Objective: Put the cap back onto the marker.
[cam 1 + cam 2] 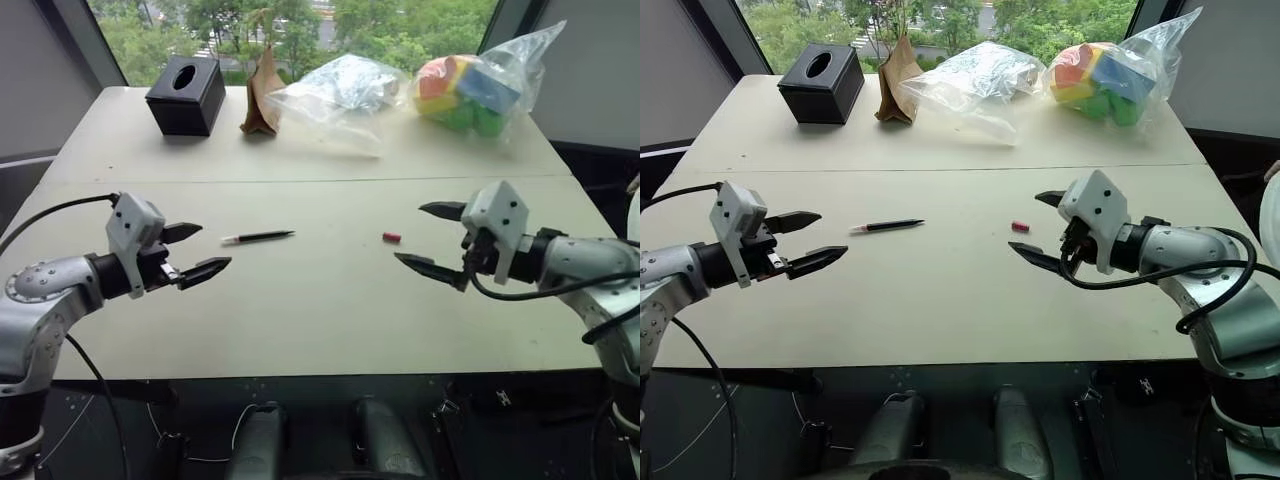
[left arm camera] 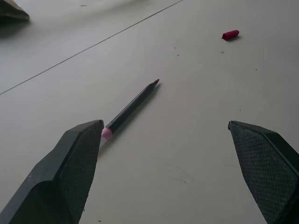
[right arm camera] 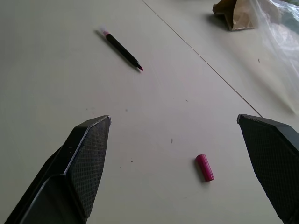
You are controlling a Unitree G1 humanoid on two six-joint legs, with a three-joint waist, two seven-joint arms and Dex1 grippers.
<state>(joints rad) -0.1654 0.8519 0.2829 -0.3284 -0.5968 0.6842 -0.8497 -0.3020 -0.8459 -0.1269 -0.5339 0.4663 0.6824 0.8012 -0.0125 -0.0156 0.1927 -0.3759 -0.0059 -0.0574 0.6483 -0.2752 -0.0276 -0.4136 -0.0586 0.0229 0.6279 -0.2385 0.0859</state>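
A slim black marker [image 1: 258, 237] with a pale pink end lies uncapped on the pale table [image 1: 300, 310], left of centre. The small red cap [image 1: 391, 237] lies apart from it, right of centre. My left gripper [image 1: 198, 252] hovers open a little to the left of the marker's pink end, with nothing between its fingers. My right gripper [image 1: 428, 236] hovers open just to the right of the cap, also empty. In the left wrist view the marker [image 2: 131, 107] and cap [image 2: 230, 34] lie ahead; the right wrist view shows the cap [image 3: 204, 167] close by and the marker [image 3: 121, 49] farther off.
Along the table's far edge stand a black tissue box [image 1: 186, 95], a crumpled brown paper bag [image 1: 262, 92], a clear plastic bag [image 1: 335, 92] and a bag of coloured blocks [image 1: 470, 88]. A seam [image 1: 300, 179] crosses the table behind the marker.
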